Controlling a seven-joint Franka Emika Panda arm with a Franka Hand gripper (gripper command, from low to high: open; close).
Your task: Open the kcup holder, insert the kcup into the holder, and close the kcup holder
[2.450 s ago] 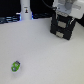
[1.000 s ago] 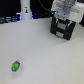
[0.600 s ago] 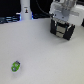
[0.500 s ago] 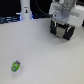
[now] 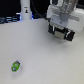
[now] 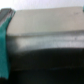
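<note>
Currently your end effector (image 5: 61, 31) sits right at the kcup holder (image 5: 64, 34), at about 1 o'clock in the exterior view. The wrist view shows teal fingers (image 6: 5, 40) apart on either side of a blurred dark edge, so it reads as released, gripping nothing. No tray of slots shows, so judge step one unfinished: opening, inserting and closing all remain. The kcup (image 5: 16, 65) lies alone on the white surface (image 5: 45, 60), well apart, toward 7 o'clock from the end effector.

No legible text, labels, brands or numbers in either view; both blurred.
</note>
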